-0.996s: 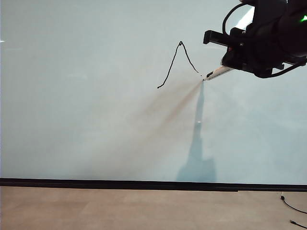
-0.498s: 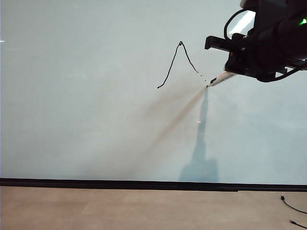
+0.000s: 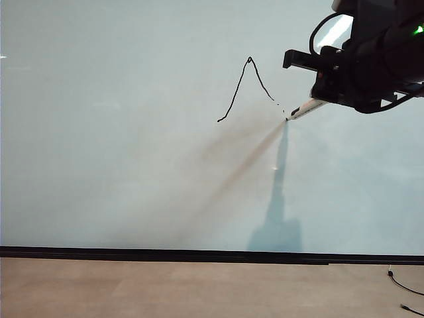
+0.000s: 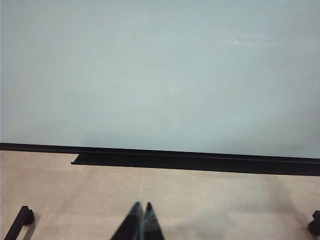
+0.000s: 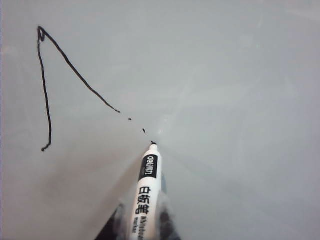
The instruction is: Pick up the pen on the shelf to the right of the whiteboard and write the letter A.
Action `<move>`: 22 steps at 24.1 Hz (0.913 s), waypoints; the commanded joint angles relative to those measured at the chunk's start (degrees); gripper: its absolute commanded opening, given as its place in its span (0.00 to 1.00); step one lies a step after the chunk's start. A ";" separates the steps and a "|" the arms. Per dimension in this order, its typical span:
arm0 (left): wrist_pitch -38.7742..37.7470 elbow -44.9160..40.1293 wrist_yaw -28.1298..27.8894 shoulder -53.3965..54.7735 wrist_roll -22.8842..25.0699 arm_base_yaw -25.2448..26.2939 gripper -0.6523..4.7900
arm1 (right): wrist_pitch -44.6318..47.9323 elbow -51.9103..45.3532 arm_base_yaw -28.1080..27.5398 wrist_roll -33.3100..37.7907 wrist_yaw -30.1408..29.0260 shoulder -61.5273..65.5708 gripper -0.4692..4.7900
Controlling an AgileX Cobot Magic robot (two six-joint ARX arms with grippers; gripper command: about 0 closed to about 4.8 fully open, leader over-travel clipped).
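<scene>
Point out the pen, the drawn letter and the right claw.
pen [image 5: 145, 192], right wrist view, on its white barrel
letter [image 3: 236, 91], exterior view, on its left stroke
right claw [image 3: 322, 89], exterior view, where it grips the pen

A: What does the right arm [image 3: 371, 59] look like from the exterior view?

B: Bulky and matt black, built of blocky housings. A flat black bar juts out sideways from it, a small green light [image 3: 419, 27] glows near its upper edge, and a black cable [image 3: 322, 23] loops over the top. Another thin cable curves beneath.

A: And the right gripper [image 5: 142, 222]?

B: Only dark, blurred fingers [image 5: 114, 226] show in its wrist view.

A: The left gripper [image 4: 140, 223]?

B: Two slim black fingertips, tapering to points, pressed together, with a faint grey sheen.
</scene>
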 commanded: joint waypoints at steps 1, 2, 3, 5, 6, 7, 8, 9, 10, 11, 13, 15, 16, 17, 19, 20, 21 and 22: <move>0.35 0.15 0.00 0.04 0.24 -0.02 0.11 | 3.45 0.20 -0.07 -0.24 -1.20 -0.20 0.07; 0.33 0.15 0.00 0.04 0.24 -0.02 0.11 | 3.67 0.20 -0.07 -0.24 -1.51 -0.20 0.07; 0.35 0.15 0.00 0.04 0.24 -0.02 0.11 | 3.74 0.20 -0.04 -0.22 -1.53 -0.20 0.07; 0.35 0.15 0.00 0.04 0.24 -0.02 0.11 | 3.85 0.20 0.00 -0.22 -1.99 -0.20 0.07; 0.35 0.15 0.00 0.04 0.24 -0.02 0.11 | 3.96 0.22 0.04 -0.22 -2.56 -0.20 0.07; 0.35 0.15 0.00 0.04 0.24 -0.02 0.11 | 4.13 0.24 0.04 -0.22 -2.91 -0.20 0.07; 0.35 0.15 0.00 0.04 0.24 -0.02 0.11 | 4.28 0.33 0.04 -0.22 -3.06 -0.20 0.07; 0.35 0.15 0.00 0.04 0.24 -0.02 0.11 | 5.11 0.39 0.07 -0.22 -3.61 -0.17 0.07; 0.35 0.15 0.00 0.04 0.24 -0.02 0.11 | 5.66 0.44 0.07 -0.35 -4.11 -0.13 0.07; 0.35 0.15 0.00 0.04 0.24 -0.02 0.11 | 5.77 0.48 0.07 -0.39 -4.09 -0.15 0.07; 0.33 0.15 0.00 0.04 0.24 -0.02 0.11 | 5.62 0.81 0.07 -0.39 -4.17 -0.13 0.07; 0.35 0.15 0.00 0.04 0.22 -0.02 0.11 | 5.35 1.27 0.07 -0.46 -4.76 -0.13 0.07; 0.35 0.15 0.00 0.04 0.24 -0.02 0.11 | 5.14 1.57 0.07 -0.59 -5.03 -0.13 0.07; 0.33 0.15 0.00 0.04 0.24 -0.02 0.11 | 4.87 1.95 0.07 -0.66 -5.20 -0.11 0.07; 0.35 0.15 0.00 0.04 0.24 -0.02 0.11 | 4.70 2.10 0.07 -0.63 -5.44 -0.11 0.07; 0.35 0.15 0.00 0.04 0.24 -0.02 0.11 | 4.63 2.05 0.13 -0.63 -5.57 -0.13 0.07; 0.35 0.15 0.00 0.04 0.22 -0.02 0.11 | 5.05 1.33 1.11 -0.81 -5.07 -0.83 0.07; 0.35 0.15 0.00 0.04 0.24 -0.02 0.11 | 5.38 0.68 1.95 -1.07 -4.76 -1.49 0.07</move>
